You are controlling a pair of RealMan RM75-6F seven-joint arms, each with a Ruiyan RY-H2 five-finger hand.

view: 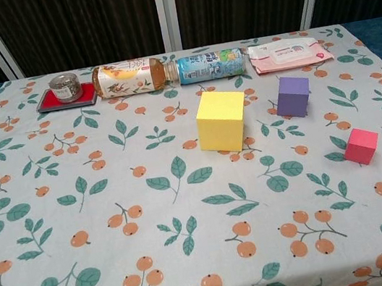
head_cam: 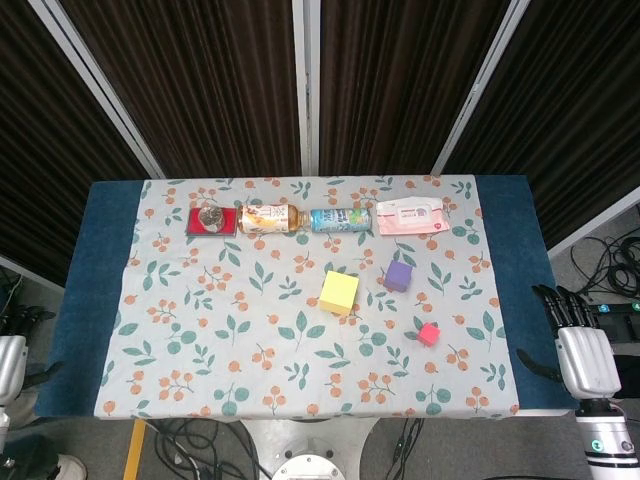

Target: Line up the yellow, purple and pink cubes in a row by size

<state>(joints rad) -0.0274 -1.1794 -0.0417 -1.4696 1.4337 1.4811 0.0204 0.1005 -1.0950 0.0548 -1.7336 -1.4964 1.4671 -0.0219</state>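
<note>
Nothing lined up yet, by the look of it. Yellow cube (head_cam: 339,292), biggest, sits mid-desk; purple cube (head_cam: 398,276), mid size, lies to its right and slightly further back; pink cube (head_cam: 429,334), smallest, sits nearer the front edge on the right, well apart from the other two. Order left to right already runs big to small, but the three form a bent scatter, not a row, with uneven gaps. All three cubes rest on the leaf-print cloth (head_cam: 200,330), none held.

Right robot hand (head_cam: 572,335) hangs off the desk's right edge, fingers apart, holding nothing, clear of the cubes. Left robot hand: partly in view at the left border, fingers apart, holding nothing.

Along the back: red tin (head_cam: 212,221), two lying bottles (head_cam: 270,218), wipes pack (head_cam: 411,216), untouched and out of the way.

Left to do: probably pull pink and purple level with yellow, even out the spacing.
</note>
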